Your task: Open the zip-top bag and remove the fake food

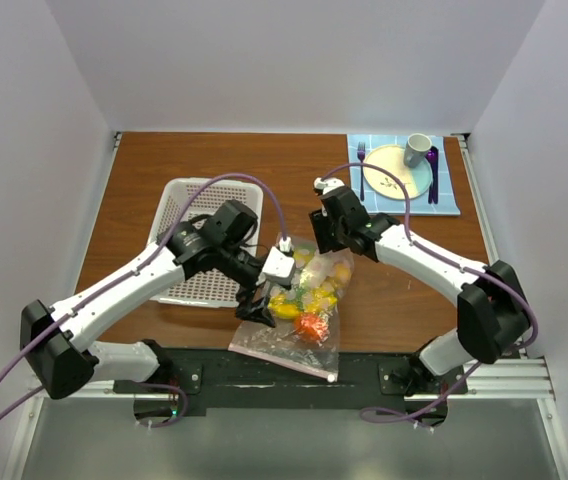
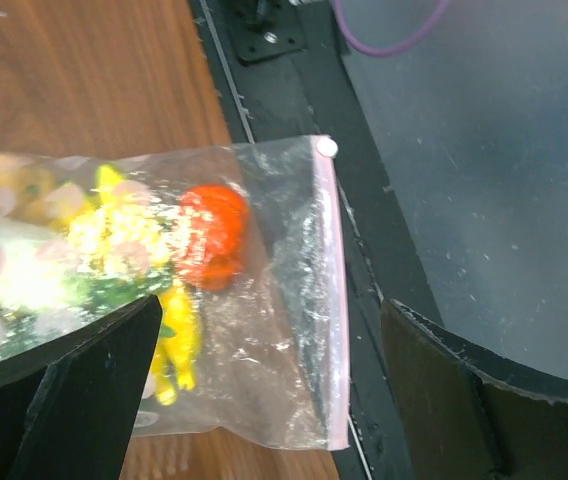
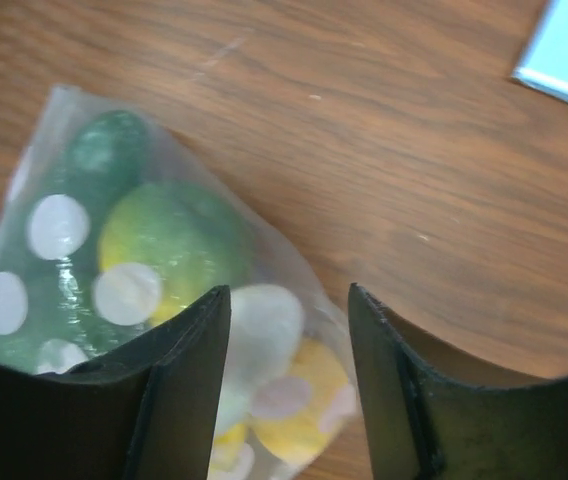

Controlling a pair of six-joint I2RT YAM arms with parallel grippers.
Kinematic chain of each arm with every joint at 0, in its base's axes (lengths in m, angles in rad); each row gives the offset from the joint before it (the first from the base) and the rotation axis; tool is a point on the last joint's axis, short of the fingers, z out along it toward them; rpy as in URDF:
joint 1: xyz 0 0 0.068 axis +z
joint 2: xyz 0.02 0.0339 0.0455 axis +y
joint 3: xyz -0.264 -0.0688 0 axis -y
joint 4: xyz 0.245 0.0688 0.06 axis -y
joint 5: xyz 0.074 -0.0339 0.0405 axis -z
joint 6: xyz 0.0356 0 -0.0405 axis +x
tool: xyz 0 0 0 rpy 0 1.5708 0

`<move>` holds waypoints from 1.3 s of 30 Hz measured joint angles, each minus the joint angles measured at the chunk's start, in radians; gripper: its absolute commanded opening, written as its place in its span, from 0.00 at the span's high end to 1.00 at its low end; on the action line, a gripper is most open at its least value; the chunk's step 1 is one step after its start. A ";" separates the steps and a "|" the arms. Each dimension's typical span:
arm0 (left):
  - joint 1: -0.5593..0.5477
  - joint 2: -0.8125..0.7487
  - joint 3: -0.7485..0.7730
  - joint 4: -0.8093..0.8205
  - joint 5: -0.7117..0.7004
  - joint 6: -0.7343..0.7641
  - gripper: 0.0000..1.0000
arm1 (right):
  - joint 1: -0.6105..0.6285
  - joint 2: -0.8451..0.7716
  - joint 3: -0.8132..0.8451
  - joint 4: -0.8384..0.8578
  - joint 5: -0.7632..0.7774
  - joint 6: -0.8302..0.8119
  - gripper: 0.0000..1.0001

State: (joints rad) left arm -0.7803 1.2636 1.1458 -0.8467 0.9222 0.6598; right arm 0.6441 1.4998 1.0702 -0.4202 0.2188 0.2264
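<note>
The clear zip-top bag (image 1: 289, 340) lies at the table's near edge, with its pink zip strip (image 2: 337, 300) over the black rail. The fake food inside shows as an orange-red fruit (image 2: 212, 235), yellow bananas (image 2: 176, 345), a lemon (image 3: 169, 240), a dark green cucumber (image 3: 99, 150) and a white piece (image 3: 264, 320). My left gripper (image 1: 256, 305) is open above the bag's zip end, which lies between its fingers in the left wrist view (image 2: 269, 390). My right gripper (image 1: 316, 240) is open over the bag's far end, with a bag corner between its fingers (image 3: 289, 380).
A white perforated basket (image 1: 199, 240) stands at the left, under my left arm. A blue mat with a yellow plate (image 1: 394, 170), a fork and a cup sits at the back right. The black mounting rail (image 2: 294, 90) runs along the table's near edge.
</note>
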 measured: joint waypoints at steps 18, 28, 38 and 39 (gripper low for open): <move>-0.254 -0.008 -0.028 -0.167 -0.216 0.058 0.66 | -0.089 0.058 -0.062 -0.027 0.021 0.160 1.00; -0.277 0.088 -0.028 -0.156 -0.248 0.047 0.93 | -0.100 -0.424 -0.251 -0.268 0.282 0.359 1.00; -0.287 0.100 -0.049 -0.182 -0.272 0.036 1.00 | -0.020 -0.360 -0.074 -0.296 0.219 0.291 0.02; -0.287 0.094 -0.061 -0.181 -0.273 0.032 1.00 | -0.021 -0.319 -0.032 -0.271 0.194 0.267 0.02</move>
State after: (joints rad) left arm -1.0672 1.3579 1.0847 -1.0275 0.6491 0.6914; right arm 0.6235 1.1812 1.0378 -0.6914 0.4129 0.4931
